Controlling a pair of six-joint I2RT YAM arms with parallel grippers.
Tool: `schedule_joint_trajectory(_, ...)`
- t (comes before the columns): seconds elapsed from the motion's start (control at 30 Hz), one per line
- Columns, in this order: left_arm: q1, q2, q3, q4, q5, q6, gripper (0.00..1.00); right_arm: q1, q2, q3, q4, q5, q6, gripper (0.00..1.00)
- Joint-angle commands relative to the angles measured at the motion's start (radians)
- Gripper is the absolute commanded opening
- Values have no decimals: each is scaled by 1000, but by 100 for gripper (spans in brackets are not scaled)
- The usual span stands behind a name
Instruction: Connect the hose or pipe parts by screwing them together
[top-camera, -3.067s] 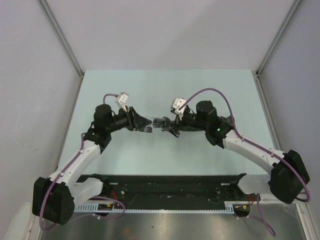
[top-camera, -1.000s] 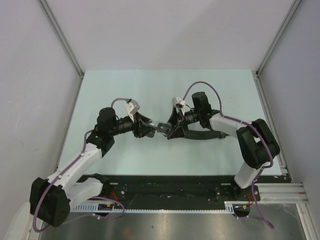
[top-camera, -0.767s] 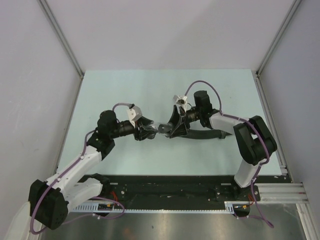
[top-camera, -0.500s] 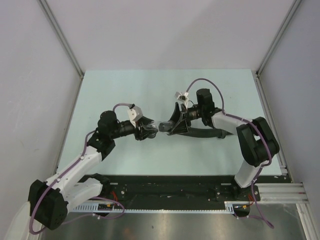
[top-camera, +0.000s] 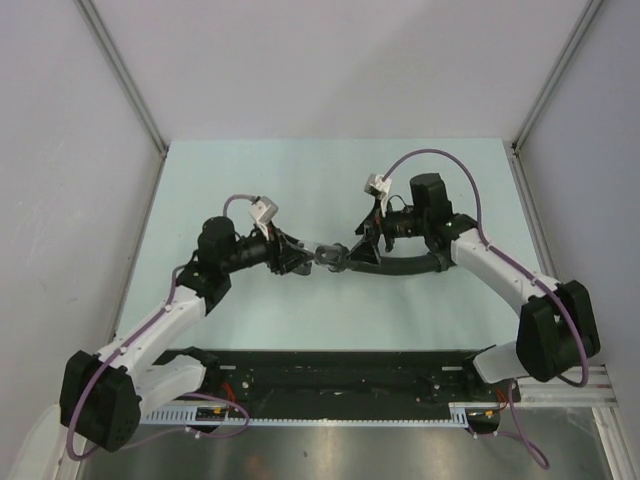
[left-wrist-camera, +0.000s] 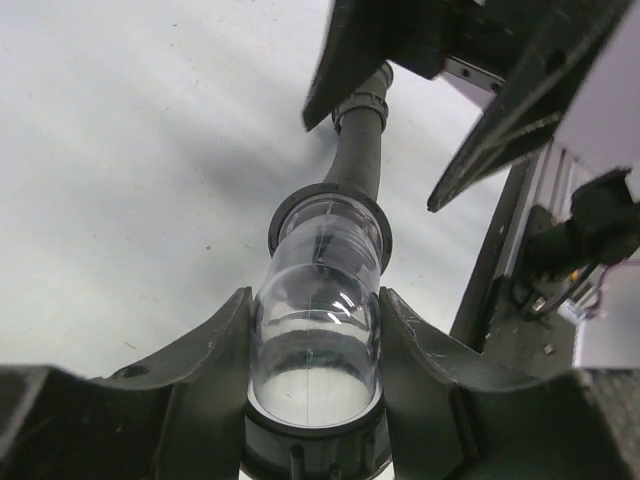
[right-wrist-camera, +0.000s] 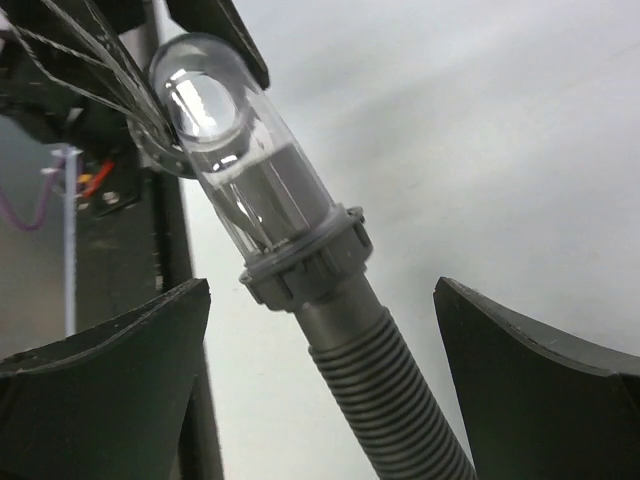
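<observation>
left claw (left-wrist-camera: 316, 335) pinches clear fitting (left-wrist-camera: 320, 265) | right claw (right-wrist-camera: 320, 290) spread around hose (right-wrist-camera: 392, 402) | wrist and top views: grey collar (right-wrist-camera: 300, 262)

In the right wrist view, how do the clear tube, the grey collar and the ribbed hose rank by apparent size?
1. clear tube, narrowly
2. ribbed hose, visible stretch only; it runs out of frame
3. grey collar

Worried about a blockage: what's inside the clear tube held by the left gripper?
Nothing loose shows inside the clear tube, only glare and grey shading. Its end within the grey collar is covered.
</observation>
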Motion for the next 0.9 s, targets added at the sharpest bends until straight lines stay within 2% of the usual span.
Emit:
schedule_joint_trajectory(0.0, 55, 15, 69, 38, -10, -289, 0, 83, -151, 13, -19, 382, -89, 100)
schedule_joint_trajectory(0.03, 68, 17, 69, 35, -9, -314, 0, 104, -171, -16, 43, 541, -109, 100)
schedule_joint_trajectory(0.07, 72, 18, 69, 29, -18, -340, 0, 117, -190, -38, 80, 596, -126, 100)
schedule_joint_trajectory(0.2, 95, 17, 72, 9, -50, -509, 0, 193, -293, -159, 293, 670, -257, 100)
schedule_joint_trajectory(0.27, 102, 17, 77, -19, -61, -601, 0, 274, -354, -269, 382, 736, -362, 100)
schedule_joint_trajectory(0.3, 111, 20, 90, -37, -72, -627, 0, 305, -369, -306, 479, 824, -377, 100)
schedule_joint_trajectory(0.4, 119, 34, 136, -128, -80, -657, 0, 385, -414, -374, 515, 877, -455, 100)
schedule_joint_trajectory(0.57, 136, 38, 139, -128, -43, -790, 0, 561, -399, -451, 594, 1092, -590, 100)
schedule_joint_trajectory(0.87, 142, 44, 150, -126, 51, -971, 0, 624, -233, -480, 818, 1224, -712, 98)
